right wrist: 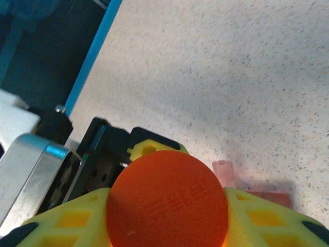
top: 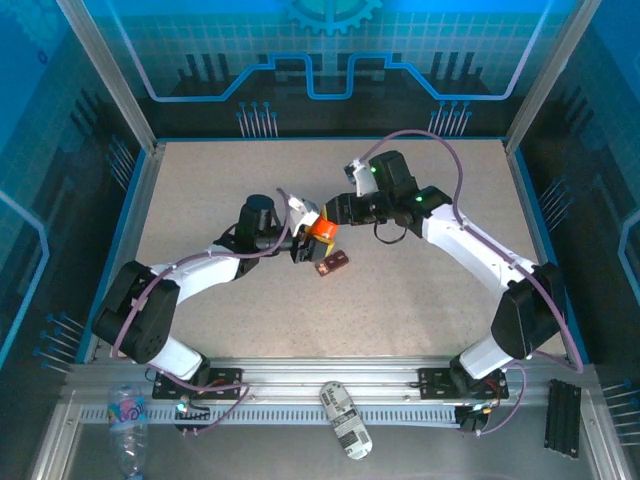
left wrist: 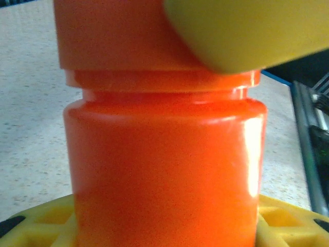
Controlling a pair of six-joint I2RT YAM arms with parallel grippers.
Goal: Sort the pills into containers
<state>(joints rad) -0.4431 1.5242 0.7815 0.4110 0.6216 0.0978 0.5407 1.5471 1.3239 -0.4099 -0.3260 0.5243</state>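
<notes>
Speckled beige table (top: 200, 190) under blue-lit walls: sorting appeared not yet begun, the orange bottle (top: 322, 233) capped at centre, the tray (top: 333, 263) lying just beside it at five o'clock. Left gripper (top: 306, 245), reaching from eight o'clock, clamped the bottle's body; right gripper (top: 332, 218), from two o'clock, pinched the cap (right wrist: 167, 198).

We see the white-and-black jointed left arm (top: 200, 270) and its twin right arm (top: 470, 245), bolted by black base plates (top: 215, 378) to the slotted aluminium rail (top: 330, 378), looped with lilac cables (top: 420, 132) and tipped with yellow lattice-moulded plastic fingers (right wrist: 257, 218).
</notes>
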